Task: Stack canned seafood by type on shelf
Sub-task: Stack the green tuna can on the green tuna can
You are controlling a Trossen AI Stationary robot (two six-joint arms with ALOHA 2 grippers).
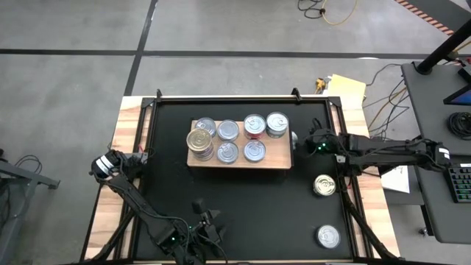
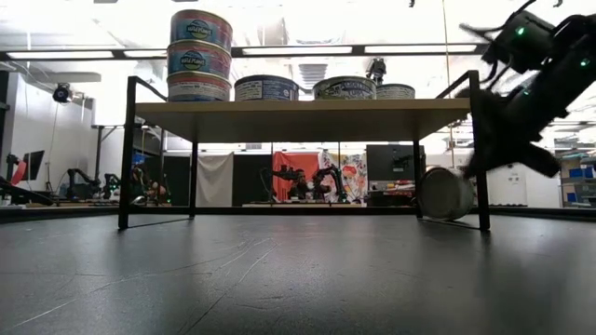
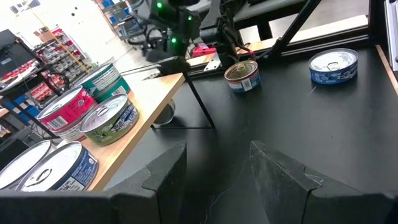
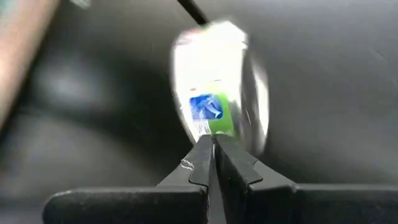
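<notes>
The shelf (image 1: pixel 240 166), a low light-wood board on thin dark legs, stands toward the far middle of the black table (image 1: pixel 243 213). On it sit the cans (image 1: pixel 254 125) in two rows; at the shelf's left end a stack (image 2: pixel 200 56) of three rises above the rest, topped by a gold lid in the high view. A green-labelled can (image 3: pixel 112 118) and a red-labelled one (image 3: pixel 65 115) lie side by side on the board in the left wrist view. The right gripper (image 1: pixel 303 141) hangs just off the shelf's right end, its jaws pressed together with nothing between them, their tips right against a can on its edge (image 2: pixel 445 194) that stands on the table beside the shelf's right leg, its blue and green label showing in the right wrist view. Two more cans lie flat near the table's right edge: a gold-topped one (image 1: pixel 324 185) midway along it and a silver-topped one (image 1: pixel 328 236) near the front right corner. The left gripper (image 1: pixel 208 221) waits near the front edge, jaws partly apart and empty.
</notes>
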